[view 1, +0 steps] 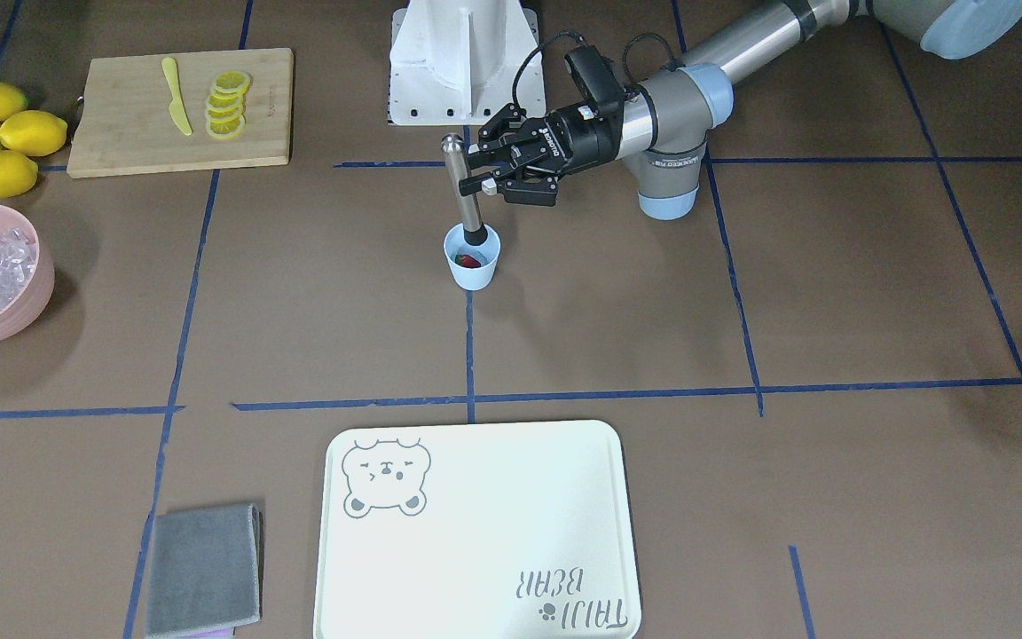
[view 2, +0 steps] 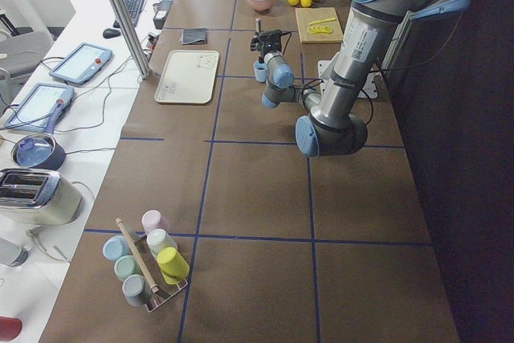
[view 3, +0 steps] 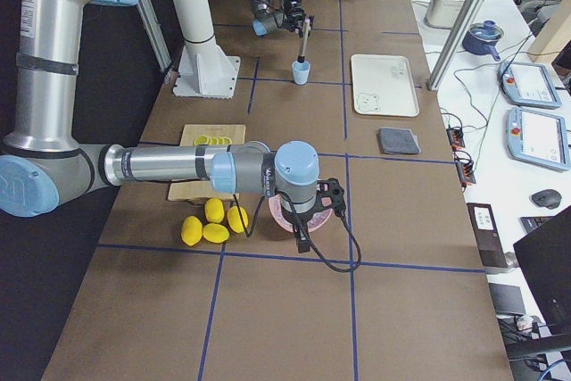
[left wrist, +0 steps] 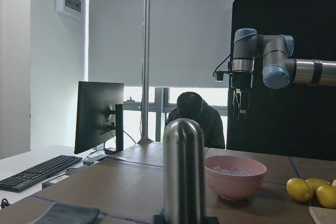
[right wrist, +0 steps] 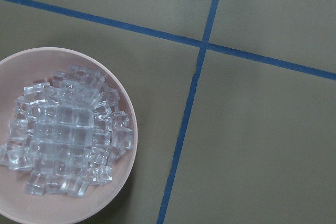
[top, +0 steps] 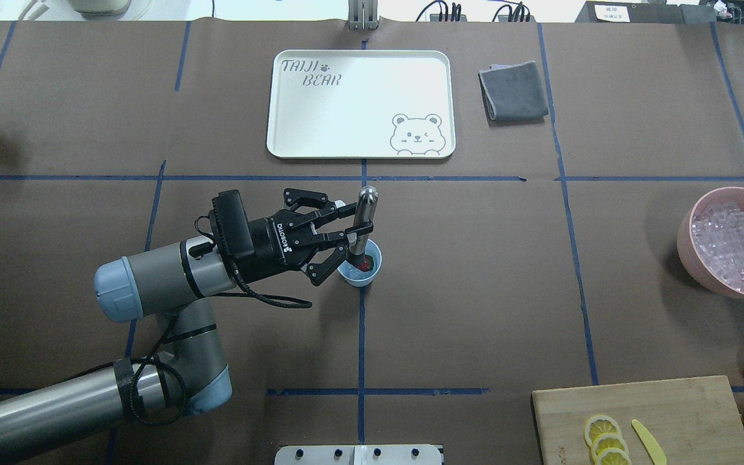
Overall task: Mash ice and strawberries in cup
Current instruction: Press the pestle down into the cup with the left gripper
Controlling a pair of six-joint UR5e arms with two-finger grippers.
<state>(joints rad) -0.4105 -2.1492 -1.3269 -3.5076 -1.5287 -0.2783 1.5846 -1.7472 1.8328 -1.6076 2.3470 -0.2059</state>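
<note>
The pale blue cup (view 1: 473, 275) stands at the table's middle and also shows in the overhead view (top: 375, 261). A red strawberry (view 1: 468, 260) lies inside it (top: 365, 265); I cannot make out ice in the cup. My left gripper (view 1: 468, 173) is shut on a steel muddler (view 1: 472, 213), whose lower end is in the cup (top: 367, 203). Ice cubes (right wrist: 68, 129) fill the pink bowl (right wrist: 126, 182). My right gripper (view 3: 308, 234) hangs above that bowl; it is open.
A cream tray (top: 359, 103) and a grey cloth (top: 514, 90) lie on the far side. A wooden board (view 1: 121, 115) holds lemon slices and a yellow knife. Several lemons (view 1: 1, 133) lie beside it, near the pink bowl (view 1: 32, 302).
</note>
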